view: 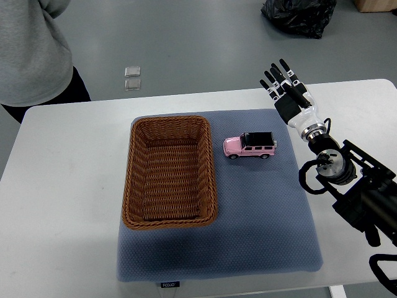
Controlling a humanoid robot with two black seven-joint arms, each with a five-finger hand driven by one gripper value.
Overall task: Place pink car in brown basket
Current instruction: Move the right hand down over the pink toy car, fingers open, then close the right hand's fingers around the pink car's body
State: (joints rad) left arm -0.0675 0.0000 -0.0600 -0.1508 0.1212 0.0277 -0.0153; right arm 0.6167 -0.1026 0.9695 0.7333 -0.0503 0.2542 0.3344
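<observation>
The right hand (286, 88) is hovering with fingers spread and empty, beyond and right of the pink car (250, 146), which is sitting upright on the blue mat (248, 217) just beside the empty brown basket (133, 180), seemingly awaiting pickup.

The rectangular brown woven wicker basket (172, 172) has a rough, ribbed weave with a slight sheen. The small pink toy car (250, 146) looks like glossy plastic or painted metal with a black roof. Under both lies a matt grey-blue textured cloth mat (260, 217) on the smooth white matt table (68, 186). The right hand (290, 94) shows smooth black and white hard casing.
</observation>
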